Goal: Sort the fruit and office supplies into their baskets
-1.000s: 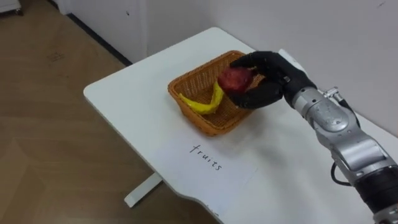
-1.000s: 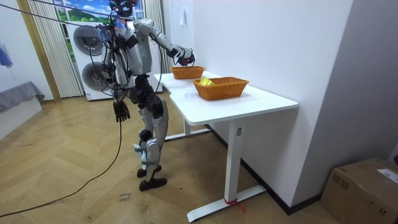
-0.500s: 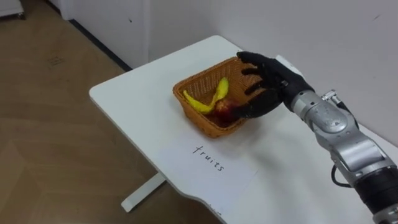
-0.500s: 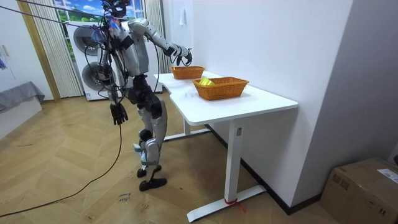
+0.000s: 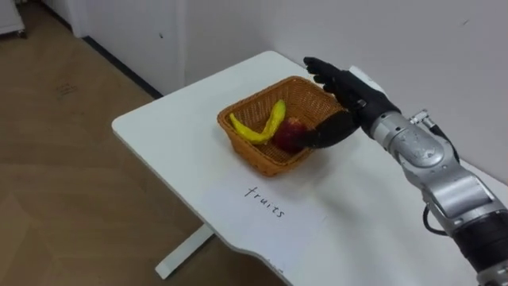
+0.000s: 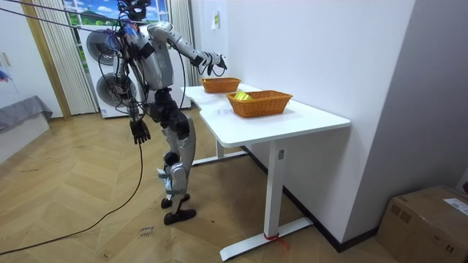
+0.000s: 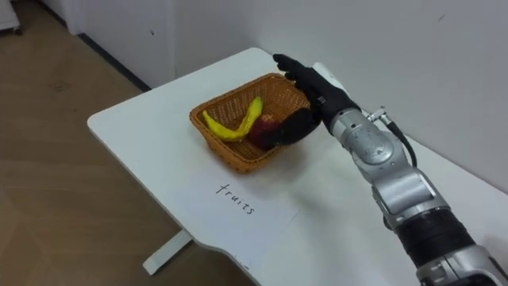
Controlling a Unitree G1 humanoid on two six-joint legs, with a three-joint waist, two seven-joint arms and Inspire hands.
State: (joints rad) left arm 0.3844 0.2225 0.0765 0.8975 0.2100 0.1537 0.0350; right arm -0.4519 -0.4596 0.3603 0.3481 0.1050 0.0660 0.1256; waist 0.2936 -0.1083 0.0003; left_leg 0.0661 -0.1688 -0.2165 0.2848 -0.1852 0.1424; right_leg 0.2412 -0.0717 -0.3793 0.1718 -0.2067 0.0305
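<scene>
Where fruit is kept: wicker basket (image 5: 252, 156) on counter (image 5: 182, 135).
Banana (image 5: 274, 119): left in basket, long axis slanted toward the wall.
Apple (image 5: 290, 133): laid just right of banana.
Right hand (image 5: 353, 97): spread wide, nothing held, over right rim; apple just left of thumb.
Left hand (image 6: 139, 131): hung at side.
</scene>
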